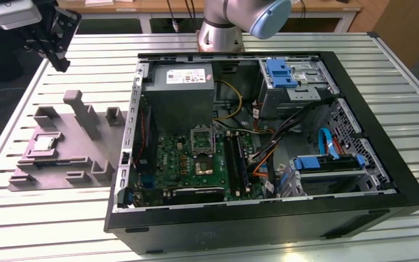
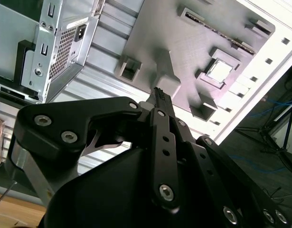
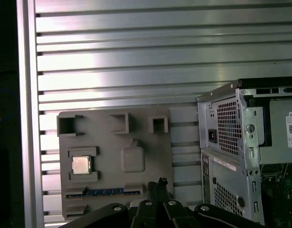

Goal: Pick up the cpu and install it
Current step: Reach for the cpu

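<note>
1. The pincer (image 1: 59,64) hangs above the far corner of the surface (image 1: 49,218) on the exterior view's left, off the slats and touching nothing.
2. In both wrist views its black fingertips (image 2: 159,94) (image 3: 159,183) meet at a narrow point, so the pincer is closed and grips nothing.
3. The cpu (image 1: 44,143) lies flat in a square recess of the grey holder block (image 1: 75,155), silvery top upward, at the block's side toward the exterior view's left.
4. In the first wrist view the cpu (image 3: 81,165) sits between two raised grey lips of the block (image 3: 136,130), well apart from the fingertips.
5. In the second wrist view the cpu (image 2: 220,70) shows beyond the fingertips in the same recess of the block (image 2: 183,42).
6. The block rests on the surface just beside the open computer case (image 1: 268,224), which lies on its side.
7. Inside the case a green motherboard (image 1: 177,164) carries the metal-framed socket (image 1: 203,139).
8. A large grey box with a white label (image 1: 180,82) sits in the case behind the board.
9. The arm's base (image 1: 220,33) stands at the back edge of the surface, behind the case.
</note>
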